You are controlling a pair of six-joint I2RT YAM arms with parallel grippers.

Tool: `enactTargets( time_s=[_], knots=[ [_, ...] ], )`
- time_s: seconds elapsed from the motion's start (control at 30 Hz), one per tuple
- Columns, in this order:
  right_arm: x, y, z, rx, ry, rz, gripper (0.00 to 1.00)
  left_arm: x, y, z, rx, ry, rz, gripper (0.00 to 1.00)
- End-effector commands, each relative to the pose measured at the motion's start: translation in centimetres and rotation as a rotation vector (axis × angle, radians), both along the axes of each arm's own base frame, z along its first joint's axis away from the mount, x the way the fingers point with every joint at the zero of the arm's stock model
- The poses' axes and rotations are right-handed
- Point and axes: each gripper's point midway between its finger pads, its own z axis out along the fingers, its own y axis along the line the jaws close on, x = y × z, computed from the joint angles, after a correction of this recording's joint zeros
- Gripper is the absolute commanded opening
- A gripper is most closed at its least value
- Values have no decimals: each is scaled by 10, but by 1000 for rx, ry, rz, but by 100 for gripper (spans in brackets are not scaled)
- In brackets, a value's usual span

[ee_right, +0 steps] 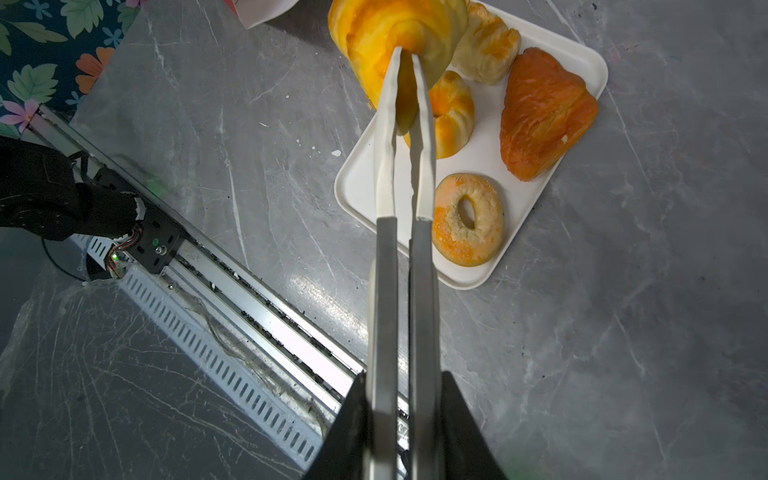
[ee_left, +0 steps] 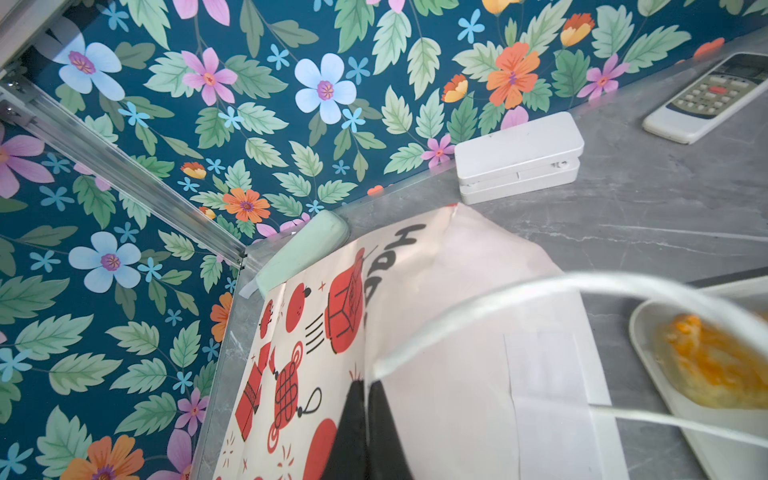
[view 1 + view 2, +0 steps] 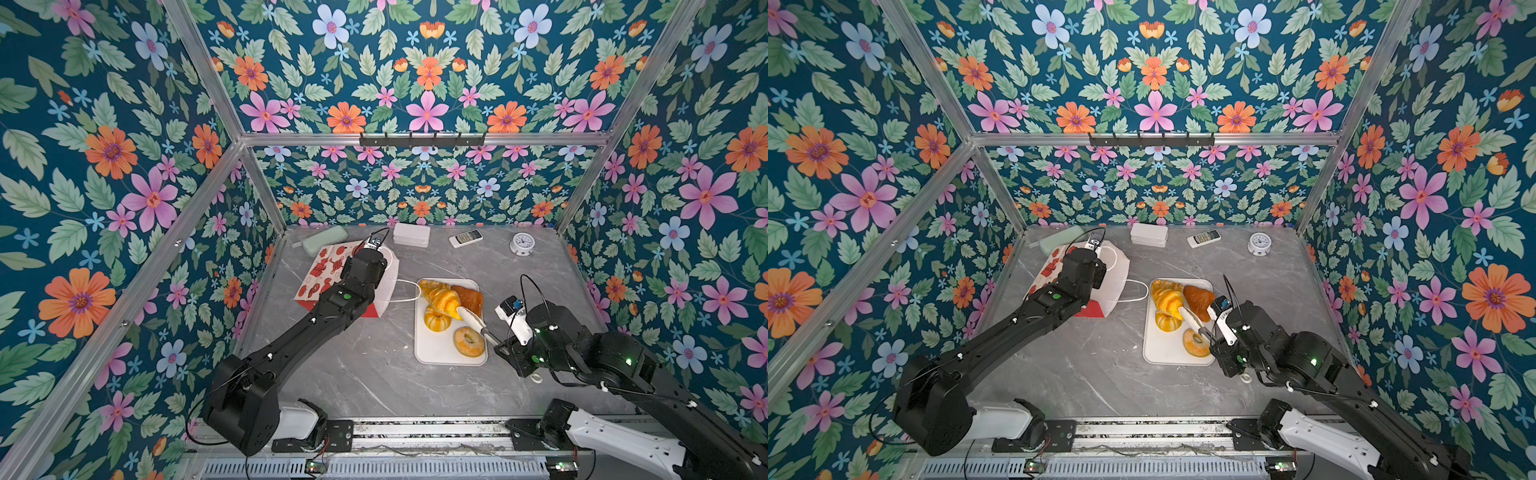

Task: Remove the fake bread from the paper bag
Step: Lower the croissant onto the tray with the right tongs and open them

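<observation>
Croissant (image 1: pixel 374 29) is pinched end-on in tongs (image 1: pixel 405 187) clamped by the right gripper (image 1: pixel 403 399), hung over the tray (image 1: pixel 357 183); left gripper (image 2: pixel 365 415) is closed, seemingly on the paper bag (image 2: pixel 457 332) rim.

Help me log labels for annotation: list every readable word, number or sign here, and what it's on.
"Hap…" in black, on the paper bag; the rest folds out of sight.
Remote control: button marks too blurred to read.
Clock: numerals too small to read.
</observation>
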Motion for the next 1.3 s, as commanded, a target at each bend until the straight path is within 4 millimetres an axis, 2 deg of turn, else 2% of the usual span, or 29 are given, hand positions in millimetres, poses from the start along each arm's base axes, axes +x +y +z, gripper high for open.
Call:
enactTargets(
  time_s=[0.0, 0.23, 0.37, 0.7, 1.03, 1.27],
  knots=[
    [-4, -1, -5, -6, 46, -39, 15, 2, 5, 16, -38, -56, 26, 0],
    [-13, 12, -20, -47, 84, -24, 15, -1, 12, 24, -53, -82, 27, 0],
    [-18, 21, -37, -59, 104, -14, 15, -3, 13, 29, -67, -97, 20, 0],
    [-24, 21, -85, -73, 157, -45, 15, -4, 10, 31, -81, -106, 1, 0],
    [-20, 37, -109, -78, 169, -16, 15, -6, 10, 29, -85, -104, -3, 0],
    [-25, 33, -118, -101, 204, -23, 21, -6, 10, 28, -86, -103, -5, 0]
  ],
)
